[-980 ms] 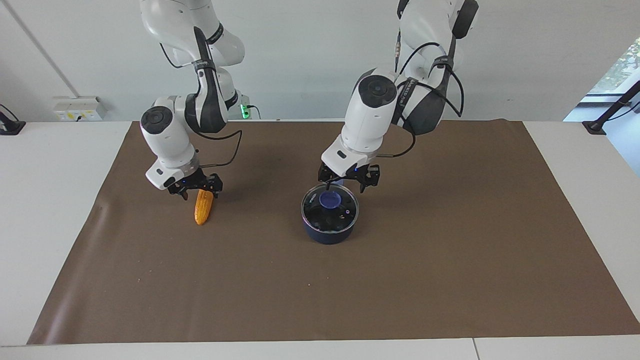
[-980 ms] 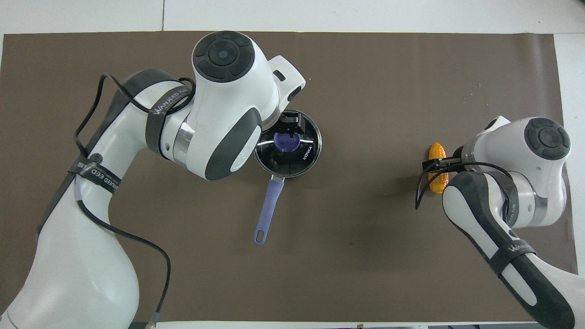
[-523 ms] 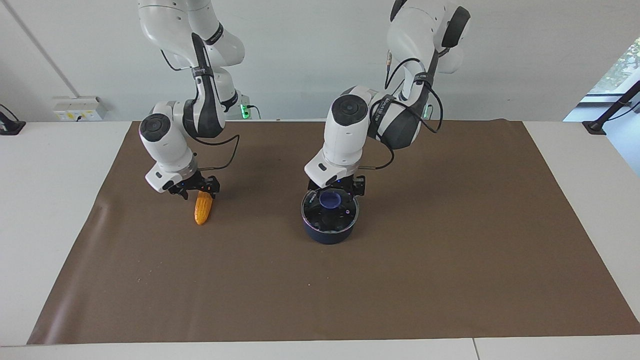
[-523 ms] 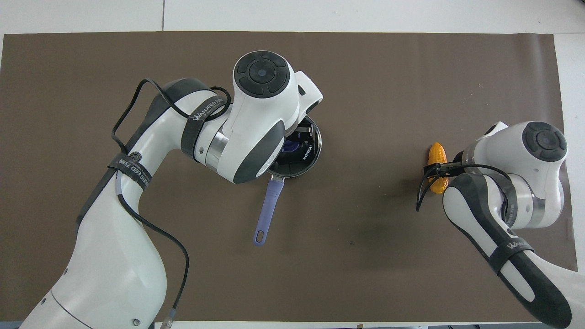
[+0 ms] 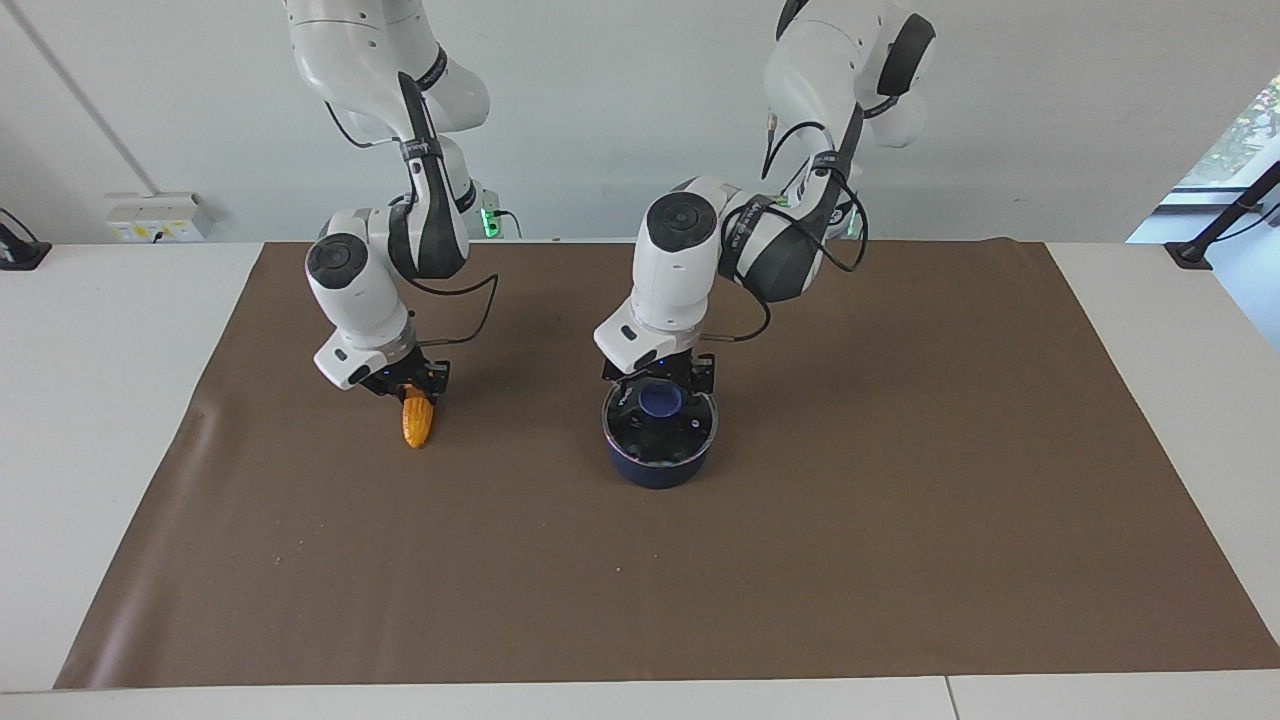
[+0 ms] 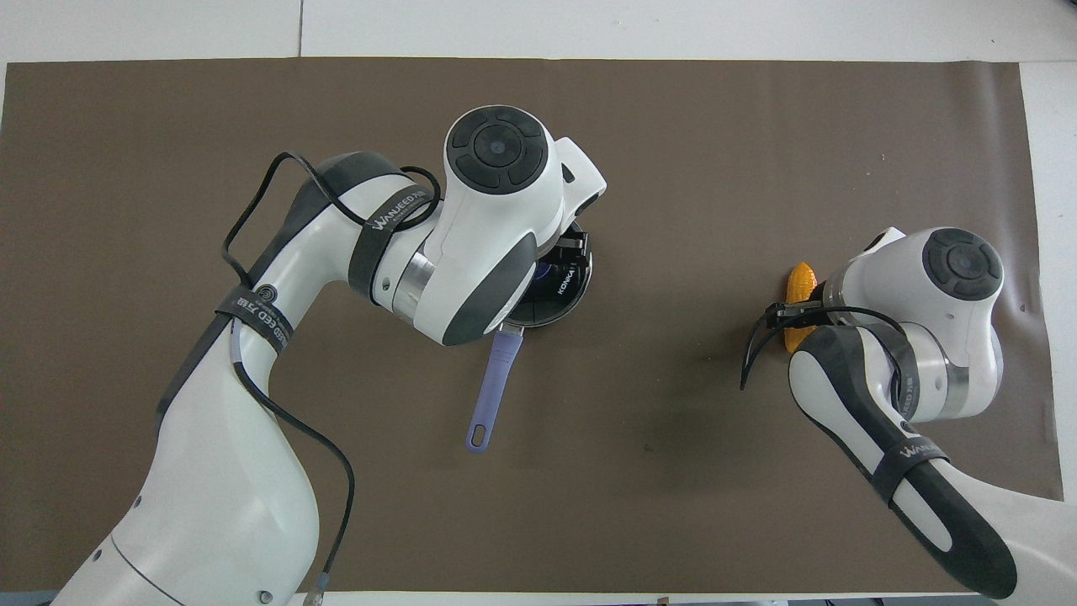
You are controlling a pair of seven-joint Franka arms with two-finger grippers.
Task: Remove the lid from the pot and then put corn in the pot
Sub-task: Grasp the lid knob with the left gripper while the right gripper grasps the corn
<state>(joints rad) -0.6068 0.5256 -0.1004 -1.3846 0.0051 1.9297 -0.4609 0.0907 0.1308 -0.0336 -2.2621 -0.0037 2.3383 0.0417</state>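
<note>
Corn is gripped around its middle by the right gripper, whose fingers are closed on the cob. Whether the cob touches the brown mat cannot be told. In the overhead view the corn is found at about three o'clock from the pot, well apart from it, toward the right arm's end of the table.

The pot, a small dark navy saucepan, is placed near the middle of the mat. Its lighter blue handle is pointed toward the robots, at roughly seven o'clock in the overhead view, and lies free of both grippers. The glass lid is seated on the pot, level, with its metal rim resting on the pot's edge. The blue knob is seen at the lid's centre.

The left gripper is lowered over the lid, and its fingers are spread open, one set at each side of the knob. The knob is thus straddled but not clamped. Whether the fingertips touch the glass cannot be told. In the overhead view most of the lid is covered by the left arm's wrist, and only its four o'clock portion is shown.
</note>
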